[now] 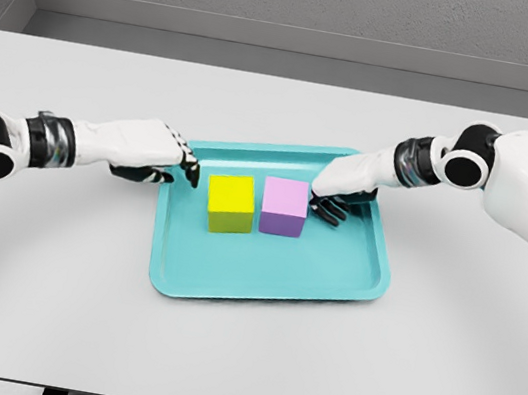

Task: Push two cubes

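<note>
Your left hand (pixel 155 154), fingers loosely flat and empty, waits just left of the yellow cube (pixel 230 203), which sits just short of the pink cube (pixel 284 207) mid-tray (pixel 260 283), while your right hand (pixel 344 189), likewise empty, flanks the pink, apparently to squeeze them together.

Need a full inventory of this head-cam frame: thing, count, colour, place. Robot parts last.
table: 1, light grey, fills most of the view, grey wall behind it
tray: 1, teal, shallow rim, centre of the table
yellow cube: 1, yellow, on the tray, left of the pair, close beside the other cube
pink cube: 1, pink-lilac, on the tray, right of the yellow one
left hand: 1, white with dark fingertips, at the tray's left rim, fingertips close to the yellow cube, holding nothing
right hand: 1, white with dark fingertips, over the tray's right part, fingertips at the pink cube's right side, holding nothing
</note>
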Motion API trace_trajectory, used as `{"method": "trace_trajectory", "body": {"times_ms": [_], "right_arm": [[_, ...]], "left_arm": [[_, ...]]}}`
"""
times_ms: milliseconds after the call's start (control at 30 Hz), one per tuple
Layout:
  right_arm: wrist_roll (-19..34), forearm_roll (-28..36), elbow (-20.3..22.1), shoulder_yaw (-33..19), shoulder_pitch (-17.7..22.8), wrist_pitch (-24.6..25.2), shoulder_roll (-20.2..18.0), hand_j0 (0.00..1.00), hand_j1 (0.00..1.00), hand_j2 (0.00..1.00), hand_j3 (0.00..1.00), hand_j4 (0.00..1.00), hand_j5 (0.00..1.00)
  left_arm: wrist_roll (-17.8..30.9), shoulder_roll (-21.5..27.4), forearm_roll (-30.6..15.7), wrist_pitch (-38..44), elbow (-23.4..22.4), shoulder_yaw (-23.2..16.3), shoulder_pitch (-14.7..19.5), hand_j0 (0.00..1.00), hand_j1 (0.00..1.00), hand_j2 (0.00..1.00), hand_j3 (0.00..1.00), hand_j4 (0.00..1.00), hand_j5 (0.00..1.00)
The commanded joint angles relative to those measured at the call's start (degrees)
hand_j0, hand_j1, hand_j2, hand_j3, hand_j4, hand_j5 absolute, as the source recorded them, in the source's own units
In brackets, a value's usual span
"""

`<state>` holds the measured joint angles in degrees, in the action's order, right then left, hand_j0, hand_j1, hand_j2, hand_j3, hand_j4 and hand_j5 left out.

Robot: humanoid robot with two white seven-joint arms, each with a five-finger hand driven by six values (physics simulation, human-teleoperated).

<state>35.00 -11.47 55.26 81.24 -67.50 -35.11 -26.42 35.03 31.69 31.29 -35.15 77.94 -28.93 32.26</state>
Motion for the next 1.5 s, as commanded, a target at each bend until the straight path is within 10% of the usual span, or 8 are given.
{"method": "trace_trajectory", "body": {"times_ms": [0,833,1467], "right_arm": [[0.0,0.31,0.11,-0.11,0.0,0.11,0.06,0.13,0.13,0.13,0.13,0.13,0.13],[0.0,-0.92,-2.61,-0.2,-0.79,0.11,-0.03,0.13,0.13,0.13,0.13,0.13,0.13],[0.0,-1.19,0.64,-7.15,-3.69,0.11,-13.56,0.15,0.15,0.15,0.15,0.15,0.15]], "left_arm": [[-0.03,-0.92,-0.09,0.15,-0.16,-1.13,0.0,0.55,0.55,0.55,0.55,0.55,0.55],[-0.03,0.39,-2.2,0.15,1.6,1.15,-1.23,0.55,0.55,0.55,0.55,0.55,0.55],[-0.03,4.88,-8.0,0.15,14.78,1.68,-8.61,0.56,0.56,0.56,0.56,0.56,0.56]]}}
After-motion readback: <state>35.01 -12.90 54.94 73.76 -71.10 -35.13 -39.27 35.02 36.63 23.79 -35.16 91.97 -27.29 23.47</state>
